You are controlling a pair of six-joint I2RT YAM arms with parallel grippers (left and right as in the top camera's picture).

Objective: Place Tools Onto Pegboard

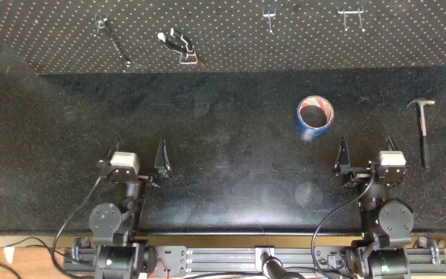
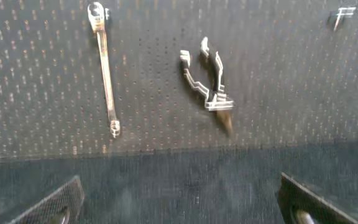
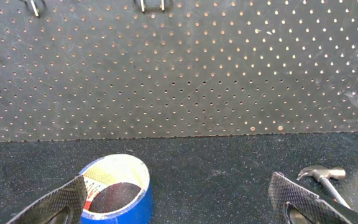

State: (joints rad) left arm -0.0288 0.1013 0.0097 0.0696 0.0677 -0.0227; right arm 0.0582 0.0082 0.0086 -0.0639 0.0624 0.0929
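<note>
Black speckled mat across the worktop, wooden edge at its near left corner

1 pegboard is standing behind 1 desk. On the board 2 tools are hanging, 1 wrench and 1 pair of pliers, and 2 metal hooks are sticking out of it. On the desk 2 things are lying: 1 roll of blue tape and 1 hammer. 1 left pincer and 1 right pincer are hanging over the desk, 2 in all.
</note>
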